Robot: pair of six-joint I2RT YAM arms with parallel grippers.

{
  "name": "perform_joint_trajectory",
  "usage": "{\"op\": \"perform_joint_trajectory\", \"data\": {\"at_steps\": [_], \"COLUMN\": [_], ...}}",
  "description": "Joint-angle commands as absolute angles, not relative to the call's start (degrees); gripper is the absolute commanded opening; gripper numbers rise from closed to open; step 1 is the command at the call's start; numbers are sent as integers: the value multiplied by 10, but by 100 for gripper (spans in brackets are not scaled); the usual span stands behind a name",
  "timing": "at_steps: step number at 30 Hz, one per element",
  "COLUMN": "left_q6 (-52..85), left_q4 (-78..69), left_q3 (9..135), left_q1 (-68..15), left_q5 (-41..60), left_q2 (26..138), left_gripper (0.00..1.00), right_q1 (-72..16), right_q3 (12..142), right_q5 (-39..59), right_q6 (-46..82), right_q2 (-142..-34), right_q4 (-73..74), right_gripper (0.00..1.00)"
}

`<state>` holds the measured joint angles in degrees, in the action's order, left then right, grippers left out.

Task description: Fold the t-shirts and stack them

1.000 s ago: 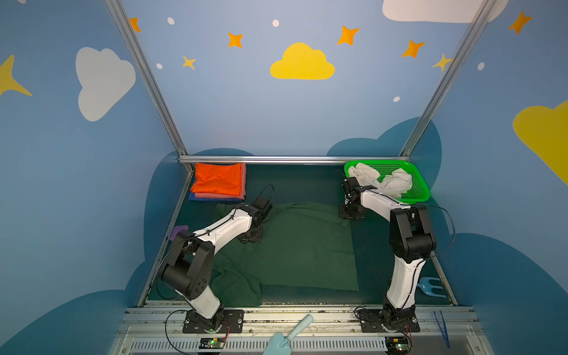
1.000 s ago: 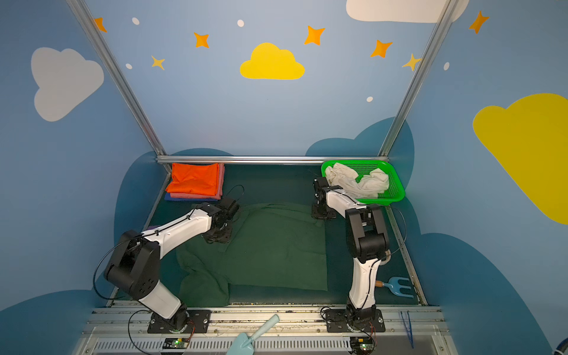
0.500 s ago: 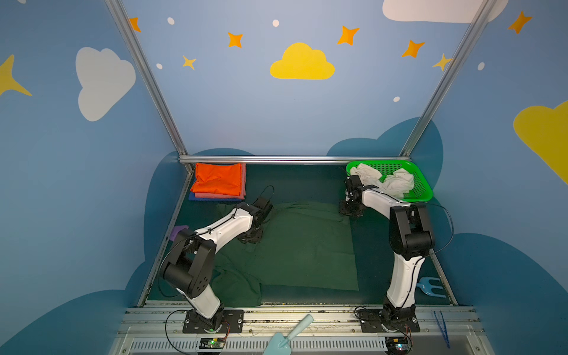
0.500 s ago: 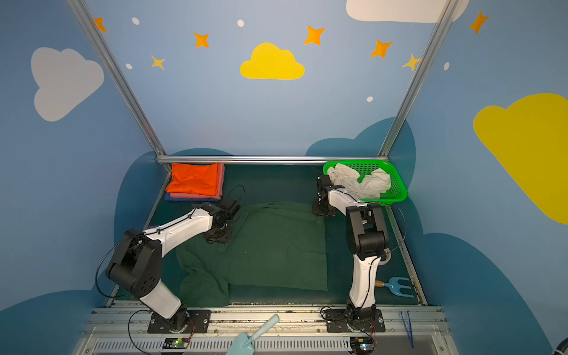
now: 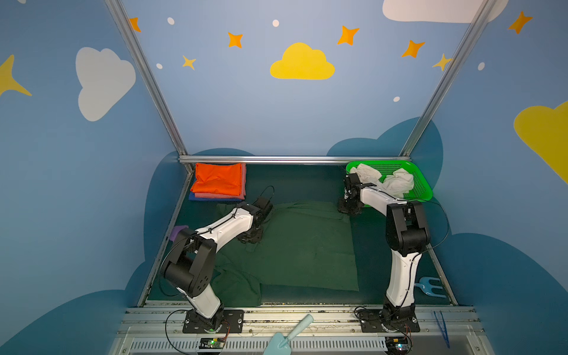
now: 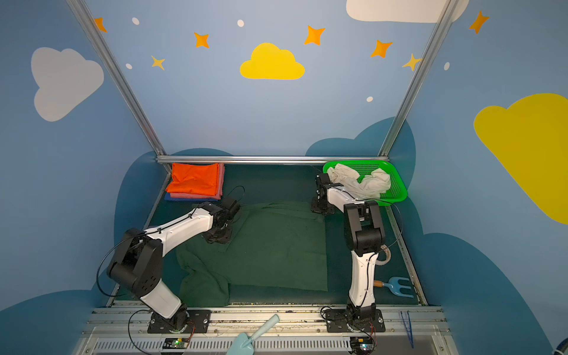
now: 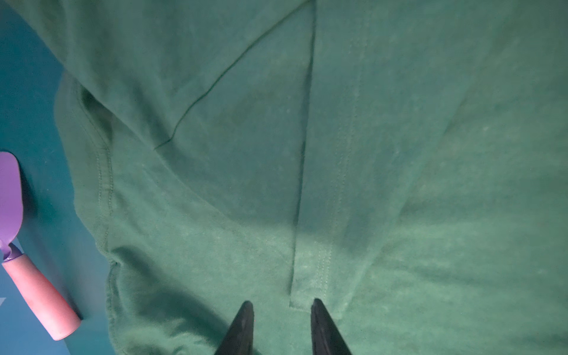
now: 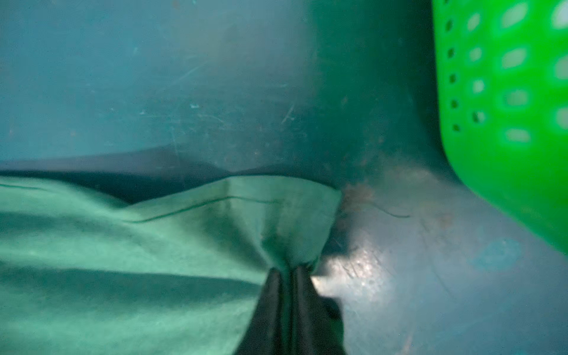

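Partly hidden dark green t-shirt (image 5: 301,246), corner clamped in right end effector (image 8: 287,270)

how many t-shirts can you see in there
5: dark green t-shirt spread mid-table; orange t-shirt, pink t-shirt and blue t-shirt stacked at the far left; white t-shirt crumpled in the green basket, which may hide more.

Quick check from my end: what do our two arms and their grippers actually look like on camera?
Both the left arm and right arm have glossy white link shells with bulky black joint housings, on black bolted base plates. Thin black cables loop alongside each. The left gripper and right gripper carry plain black fingers tapering to narrow tips. No markings visible.
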<state>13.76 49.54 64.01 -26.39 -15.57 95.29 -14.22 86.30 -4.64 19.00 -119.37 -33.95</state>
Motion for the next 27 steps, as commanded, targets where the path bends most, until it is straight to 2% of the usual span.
{"op": "perform_joint_trajectory", "data": {"at_steps": [1, 5, 10, 13, 16, 27], "left_q6": [138, 138, 136, 137, 138, 139], "left_q4": [506, 504, 501, 500, 499, 493], "left_q3": [654, 654, 651, 650, 647, 646], "left_q1": [-264, -264, -264, -264, -264, -264], "left_q5": [-156, -155, -154, -152, -152, -153], "left_q2": [961, 960, 960, 961, 960, 962], "left_gripper": [34, 34, 34, 34, 34, 34], "right_q1": [-142, -164, -189, -205, -218, -284], "right_q3": [874, 862, 846, 836, 816, 664], "right_q5": [-103, -132, -157, -167, -176, -258], "right_q6": [191, 172, 152, 139, 130, 146], "right_q2": [-1159, -1134, -1112, -1103, -1090, -986], "right_q4": [-362, -359, -355, -354, -352, -303], "right_gripper": [10, 1, 0, 3, 0, 0]}}
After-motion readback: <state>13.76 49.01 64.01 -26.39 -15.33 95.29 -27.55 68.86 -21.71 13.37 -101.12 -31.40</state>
